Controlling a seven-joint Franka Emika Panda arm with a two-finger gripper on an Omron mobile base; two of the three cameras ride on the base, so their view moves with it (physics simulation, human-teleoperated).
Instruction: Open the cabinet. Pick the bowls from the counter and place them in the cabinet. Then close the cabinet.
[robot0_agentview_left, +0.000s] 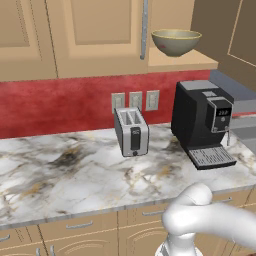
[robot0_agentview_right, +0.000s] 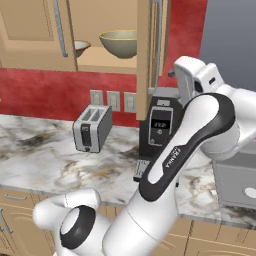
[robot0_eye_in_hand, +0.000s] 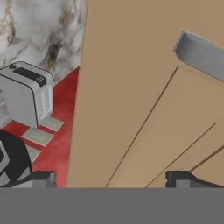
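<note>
The cabinet (robot0_agentview_left: 95, 35) has its left door shut and its right door (robot0_agentview_right: 144, 60) swung out, with the silver handle (robot0_agentview_right: 159, 35) on the door's far face. The olive-yellow bowl (robot0_agentview_left: 176, 41) (robot0_agentview_right: 119, 44) sits on the cabinet's shelf. The tan-rimmed bowl (robot0_agentview_right: 81, 47) peeks out beside it, partly behind the shut door. My gripper (robot0_eye_in_hand: 111, 179) is open, with nothing between its tips. It faces the open door's panelled front (robot0_eye_in_hand: 131, 109), just below the handle (robot0_eye_in_hand: 201, 54). In the right base view my hand (robot0_agentview_right: 192, 75) is up beside that door.
On the marble counter (robot0_agentview_left: 60, 170) stand a silver toaster (robot0_agentview_left: 131, 131) (robot0_agentview_right: 92, 129) (robot0_eye_in_hand: 26, 94) and a black coffee machine (robot0_agentview_left: 202, 122) (robot0_agentview_right: 160, 125). A grey sink (robot0_agentview_right: 235, 180) sits at the right end. Drawers (robot0_agentview_left: 80, 227) run under the counter.
</note>
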